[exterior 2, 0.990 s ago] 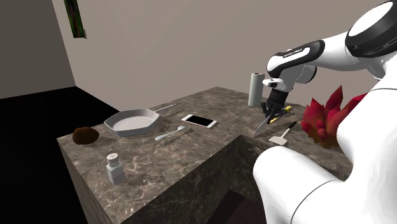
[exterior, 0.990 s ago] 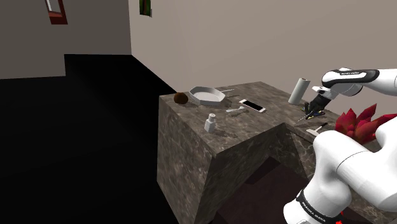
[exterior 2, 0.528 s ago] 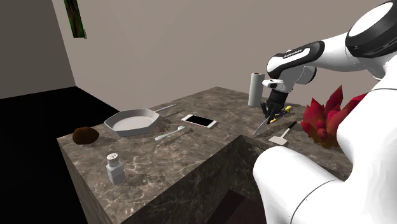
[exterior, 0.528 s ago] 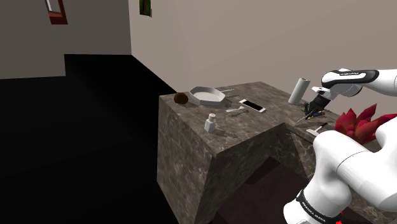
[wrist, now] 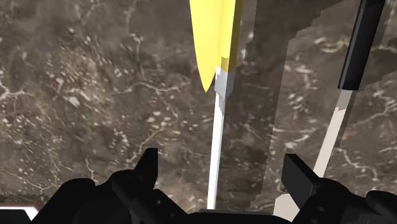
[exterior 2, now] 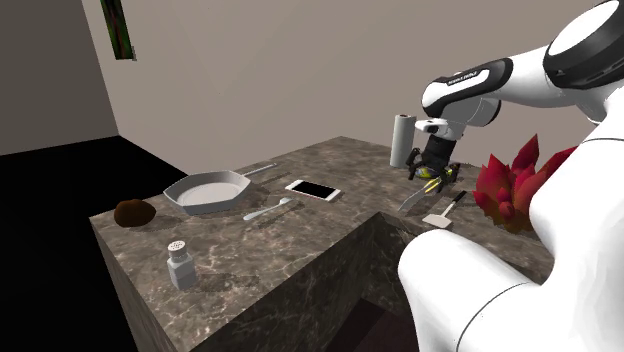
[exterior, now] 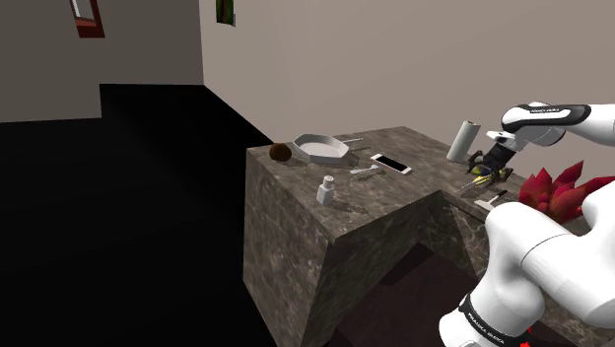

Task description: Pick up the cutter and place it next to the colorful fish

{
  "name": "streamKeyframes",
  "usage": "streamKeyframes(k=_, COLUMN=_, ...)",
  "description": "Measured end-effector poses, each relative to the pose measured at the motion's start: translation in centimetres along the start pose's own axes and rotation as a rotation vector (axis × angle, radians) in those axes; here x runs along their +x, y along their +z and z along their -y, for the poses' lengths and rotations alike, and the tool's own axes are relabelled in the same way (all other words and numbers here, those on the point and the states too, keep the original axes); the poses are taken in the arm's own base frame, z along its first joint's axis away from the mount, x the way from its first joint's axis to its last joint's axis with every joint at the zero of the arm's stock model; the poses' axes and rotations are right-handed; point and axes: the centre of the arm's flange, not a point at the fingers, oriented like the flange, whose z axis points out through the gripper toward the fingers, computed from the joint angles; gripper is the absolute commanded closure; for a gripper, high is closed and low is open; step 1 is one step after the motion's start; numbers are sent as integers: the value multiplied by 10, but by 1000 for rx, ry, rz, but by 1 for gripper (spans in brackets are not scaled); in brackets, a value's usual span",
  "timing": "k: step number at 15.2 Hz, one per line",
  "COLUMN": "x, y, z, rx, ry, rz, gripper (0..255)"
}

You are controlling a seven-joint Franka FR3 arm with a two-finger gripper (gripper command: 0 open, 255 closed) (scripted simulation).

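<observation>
Plain beige walls [exterior 2: 260,70] on two sides, with a black area [exterior: 118,217] past the wall's edge at the shoulder view's left. In front of the walls, a dark marbled stone counter [exterior 2: 300,240], L-shaped, carrying every loose item. At the shoulder view's lower right, the white Franka arm [exterior: 547,256], reaching out over the counter's far wing. Close beside the arm on that wing, a red spiky fish [exterior 2: 505,188].

On the other wing, toward the second exterior view's left, a pale angular pan [exterior 2: 207,190] with a thin handle. Near the back edge, a white paper towel roll [exterior 2: 401,140], upright. Just beside the roll, the black gripper [exterior 2: 437,165], pointing down and hanging low over the stone. Fingers [wrist: 147,172] set wide apart, gripping nothing.

Between pan and roll, a white phone [exterior 2: 313,189] with a dark screen, lying flat. Left of the pan in the second exterior view, a brown lump [exterior 2: 134,212]. Near the counter's front corner, a small white shaker [exterior 2: 180,265], upright. Between gripper and fish, a spatula [exterior 2: 443,212] with black handle and white blade, flat on the stone.

Below the gripper, the cutter [exterior 2: 415,198]: yellow handle, thin pale blade, flat on the counter between roll and spatula, near the fish but apart from it. In the wrist view, blade running along the gap between the fingers, touching neither. In front of the pan, a white table utensil [exterior 2: 268,210], fork or spoon not distinguishable.
</observation>
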Motion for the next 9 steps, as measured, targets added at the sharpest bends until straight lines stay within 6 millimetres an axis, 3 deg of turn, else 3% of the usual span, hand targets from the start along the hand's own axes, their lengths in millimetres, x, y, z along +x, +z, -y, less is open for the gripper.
streamKeyframes(k=3, x=1, y=-27, z=-3, rx=0, ry=0, rz=0, gripper=0)
streamKeyframes(k=9, x=2, y=-33, z=-2, rx=0, ry=0, rz=0, gripper=0)
